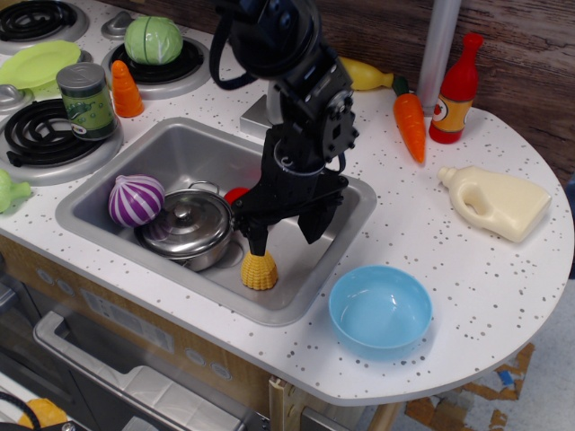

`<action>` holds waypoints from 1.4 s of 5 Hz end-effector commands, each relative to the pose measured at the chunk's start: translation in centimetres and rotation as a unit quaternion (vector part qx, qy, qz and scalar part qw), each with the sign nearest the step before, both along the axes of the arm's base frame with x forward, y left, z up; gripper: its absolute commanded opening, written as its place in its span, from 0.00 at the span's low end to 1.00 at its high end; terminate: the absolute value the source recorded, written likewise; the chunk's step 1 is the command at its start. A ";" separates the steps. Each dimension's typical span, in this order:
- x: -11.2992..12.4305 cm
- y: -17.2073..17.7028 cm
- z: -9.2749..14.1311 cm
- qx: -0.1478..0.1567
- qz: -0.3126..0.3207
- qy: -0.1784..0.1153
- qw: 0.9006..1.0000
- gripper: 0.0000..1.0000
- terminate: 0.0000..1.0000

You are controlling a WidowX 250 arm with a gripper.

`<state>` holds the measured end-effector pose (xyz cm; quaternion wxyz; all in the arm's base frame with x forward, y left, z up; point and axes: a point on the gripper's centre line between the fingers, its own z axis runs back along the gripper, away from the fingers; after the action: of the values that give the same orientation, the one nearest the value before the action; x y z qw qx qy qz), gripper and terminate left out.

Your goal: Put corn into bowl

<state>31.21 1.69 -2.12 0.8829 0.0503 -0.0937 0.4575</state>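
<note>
Place: over the steel sink (pixel 135 193) set into a speckled white tabletop (pixel 467 269) of a toy kitchen.
Tool: black tool (pixel 283 238), pointing down into the sink, fingers spread wide, holding nothing.
Left finger: tip just above the corn, at its top; touching or not, hard to tell.
Right finger: well to the right of the corn, above bare sink floor.
Corn: small yellow ridged corn (pixel 259 269), upright on the sink floor near the front wall, just right of the lidded pot (pixel 187 226).
Bowl: light blue bowl (pixel 380 310), empty, on the tabletop outside the sink, to the right of the corn.
Nearby: purple striped onion (pixel 136 199) against the pot; a red piece (pixel 235 194) mostly behind the arm.
Risk, off-centre grip: corn under one finger rather than between both, so likely to be pushed over or pressed down instead of pinched.
Risk, slip: rounded ridged shape likely to squirt out of a closing grip toward the pot or sink wall.
Risk, crowding: pot close on the left, little room for a finger on that side.
Risk, lift: sink rim between corn and bowl, a low carry likely to clip it.
Hidden: upper arm cut off at the top edge; tap base behind the arm.
</note>
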 end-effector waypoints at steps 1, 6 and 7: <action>0.5 1.1 -0.6 -0.031 0.014 -0.011 0.999 1.00 0.00; 0.0 3.3 -2.8 -0.040 0.021 -0.004 0.999 0.00 0.00; -0.1 3.1 0.9 -0.026 0.033 0.028 0.999 0.00 0.00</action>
<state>29.53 3.16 -0.02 0.8576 0.0936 -0.0119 0.5057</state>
